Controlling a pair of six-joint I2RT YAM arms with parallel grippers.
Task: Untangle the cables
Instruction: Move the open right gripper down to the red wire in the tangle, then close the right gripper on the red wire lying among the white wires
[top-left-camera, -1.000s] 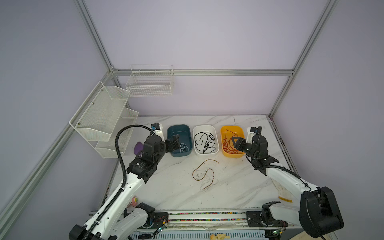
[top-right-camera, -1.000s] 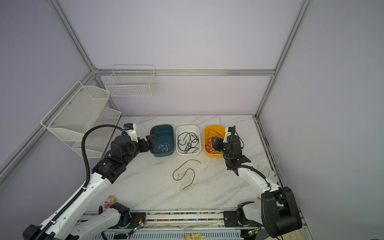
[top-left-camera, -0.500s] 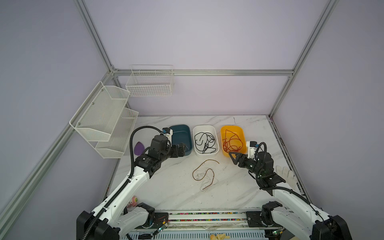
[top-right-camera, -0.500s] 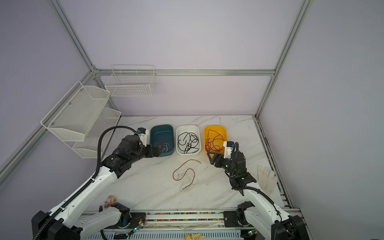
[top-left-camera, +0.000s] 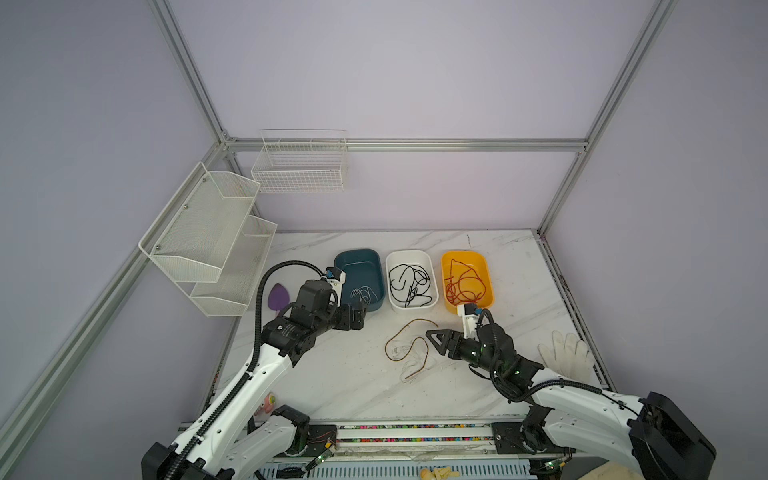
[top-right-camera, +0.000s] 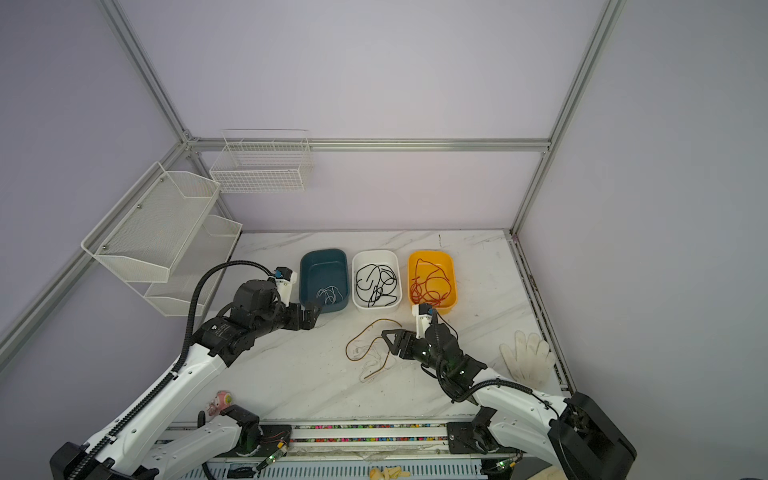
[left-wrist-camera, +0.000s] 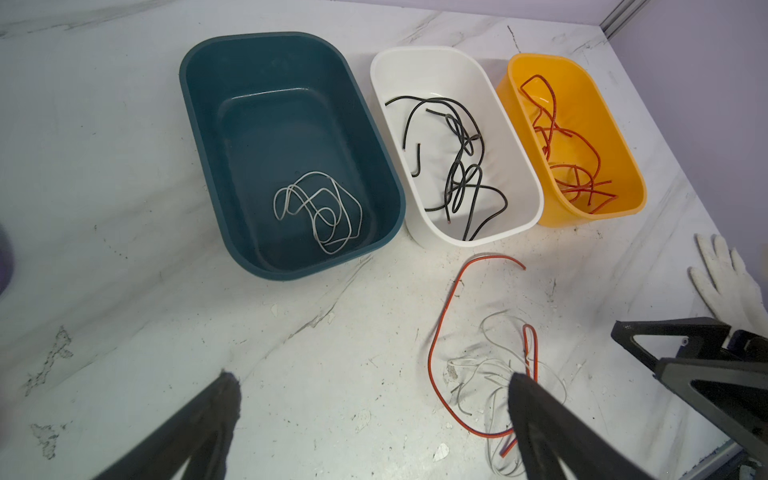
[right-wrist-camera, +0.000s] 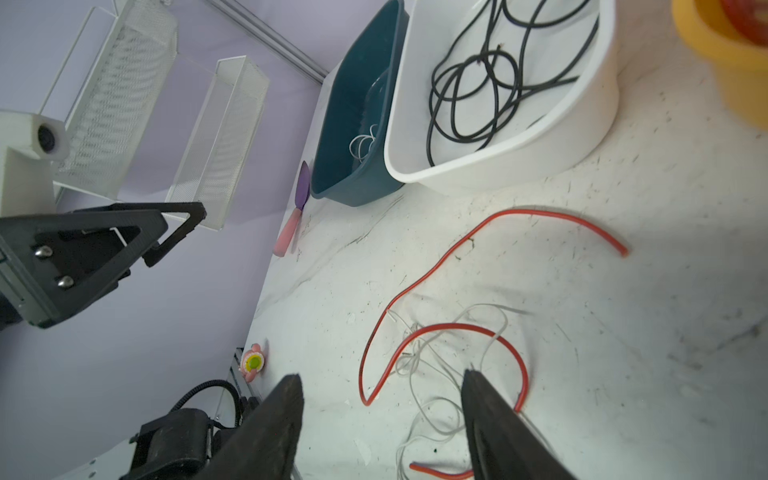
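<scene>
At the far left a purple scoop (top-left-camera: 277, 296) lies on the worktop (top-left-camera: 332, 386). The top views show only its blade; the right wrist view also shows a pink handle. The left gripper (left-wrist-camera: 372, 384) hovers by the near end of the teal bin (top-left-camera: 357, 250), fingers spread wide with nothing between them. A white cable (left-wrist-camera: 324, 216) lies coiled in that bin, clear in the left wrist view but only a faint scribble in both top views. Next comes the white bin (top-left-camera: 411, 251), holding black cables (top-left-camera: 409, 284), then the orange bin (top-left-camera: 463, 253), holding red cables (top-left-camera: 463, 286).

In front of these two bins, a loose red cable (right-wrist-camera: 432, 267) and a thin white cable (right-wrist-camera: 419, 361) lie tangled on the bare worktop. The white one almost disappears against the marble in the top views, while both wrist views show it threaded through the red loop. The right gripper (right-wrist-camera: 380, 376) is over this tangle with its jaws apart, gripping nothing. One fingertip lines up with the red loop in the right wrist view, but hovers well above it. A white glove (top-left-camera: 567, 357) lies flat at the far right.
</scene>
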